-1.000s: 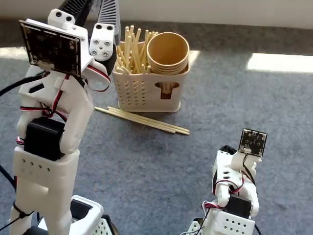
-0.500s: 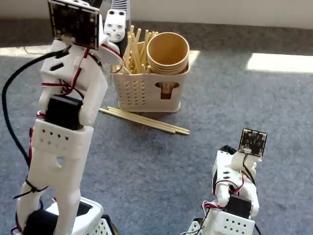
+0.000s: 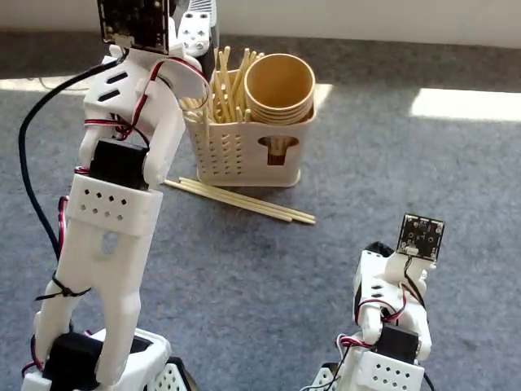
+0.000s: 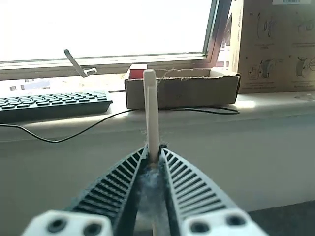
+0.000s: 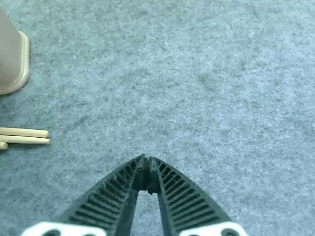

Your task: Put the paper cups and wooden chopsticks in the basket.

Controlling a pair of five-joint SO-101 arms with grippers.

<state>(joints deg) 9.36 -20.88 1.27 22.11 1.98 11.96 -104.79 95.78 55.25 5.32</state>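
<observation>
Holding one wooden chopstick [image 4: 150, 113] between jaws that are almost closed on it, the left hand [image 4: 153, 160] is raised high, just beside the back left corner of the basket [image 3: 244, 155]. The stick points straight out past the fingertips, and only a short part of it seems to be in the grip.

This is the first risk, in my judgement. A thin, smooth stick that is pinched near one end can turn or slide when the arm tilts down, and then it can fall on the surface [image 3: 407, 179] and not into the basket.

The second risk is the basket itself. Many chopsticks [image 3: 220, 81] already stand in its left part and lean in different directions, and the stack of paper cups [image 3: 279, 90] fills the right part. If the held stick comes down at a wrong angle, its tip can hit this bundle or the rim and stop there, or it can drop into the top cup. The left arm is also very near the basket, which looks light, so a small push may shift it or tip it over.

Several loose chopsticks [image 3: 240, 200] lie close together on the surface in front of the basket. They are flat and thin, so picking up one may push the others away.

The right hand [image 5: 146, 174] is closed and empty, low over the surface, well apart from the basket.
</observation>
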